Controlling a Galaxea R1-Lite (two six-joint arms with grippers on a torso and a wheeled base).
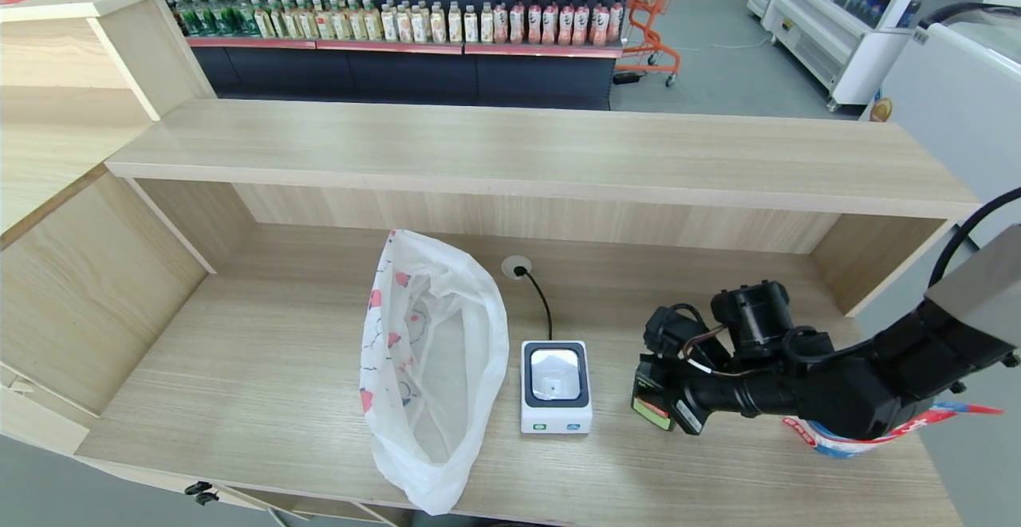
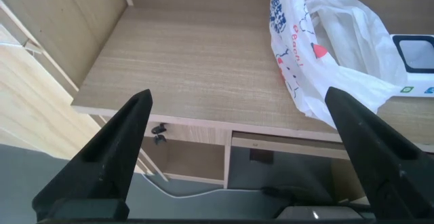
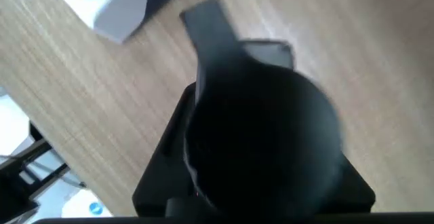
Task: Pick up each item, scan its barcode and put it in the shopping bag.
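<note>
Your stock: left gripper (image 2: 239,100), fingers spread wide, near the shopping bag (image 1: 435,367); right gripper (image 1: 659,398) closing on a dark item (image 1: 648,410) just beside the scanner (image 1: 556,386).

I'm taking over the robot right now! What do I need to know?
Left gripper: open, holding nothing, in front of the counter's near edge.
Right gripper: closing on a dark item with a green-and-red label, just right of the scanner.
Shopping bag: lies open left of the scanner; no item seen inside.
A red-and-blue packet sits under the right arm.
Done: item reached.
Left: pick it up, scan it, bag it, then probably the packet.
</note>
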